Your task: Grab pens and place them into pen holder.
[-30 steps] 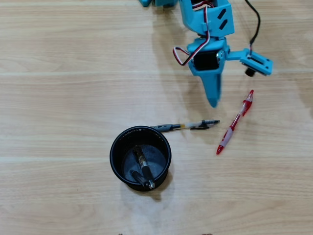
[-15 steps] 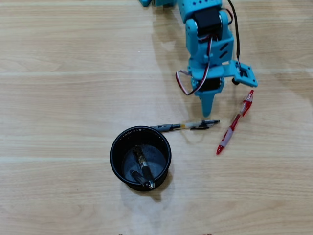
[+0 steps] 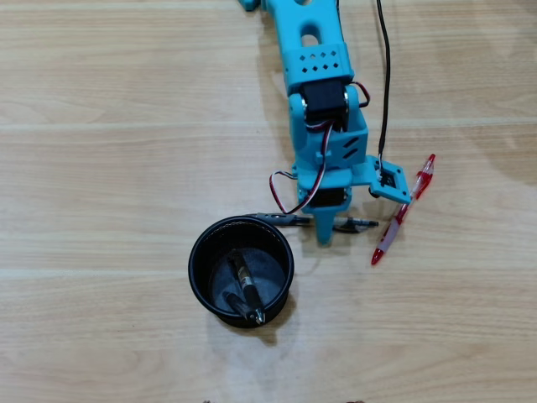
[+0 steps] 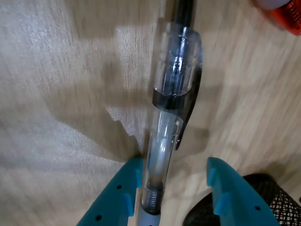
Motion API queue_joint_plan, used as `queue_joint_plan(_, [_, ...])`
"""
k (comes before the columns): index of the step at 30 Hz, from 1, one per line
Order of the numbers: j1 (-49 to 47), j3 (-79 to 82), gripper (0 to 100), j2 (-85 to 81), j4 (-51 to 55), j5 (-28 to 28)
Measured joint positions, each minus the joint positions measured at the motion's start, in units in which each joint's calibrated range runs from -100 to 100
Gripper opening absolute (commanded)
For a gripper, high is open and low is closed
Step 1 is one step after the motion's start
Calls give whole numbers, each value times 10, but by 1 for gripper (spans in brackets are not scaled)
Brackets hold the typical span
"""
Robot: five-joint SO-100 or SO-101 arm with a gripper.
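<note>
A black and clear pen lies flat on the wooden table, pointing from the pen holder's rim toward the right in the overhead view. My teal gripper is lowered right over its middle. In the wrist view the pen runs between the two fingers; my gripper is open, and the left finger sits close beside the barrel. The right finger stands apart from it. The black round pen holder stands lower left of the gripper, with dark pens inside. A red pen lies to the right.
The arm reaches down from the top edge with a black cable alongside. The red pen's end shows at the wrist view's top right corner, and the holder's mesh wall at its bottom right.
The arm has stretched down the overhead view and lowered, bringing the gripper from above the black and clear pen to straddle its middle. That pen has turned slightly; the red pen and holder have not moved.
</note>
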Motion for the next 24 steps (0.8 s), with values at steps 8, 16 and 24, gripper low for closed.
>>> queue_joint_plan(8, [3, -34, 2, 23, 59, -1])
queue_joint_plan(16, [2, -39, 2, -25, 123, -3])
queue_joint_plan(24, [5, -91, 2, -240, 131, -119])
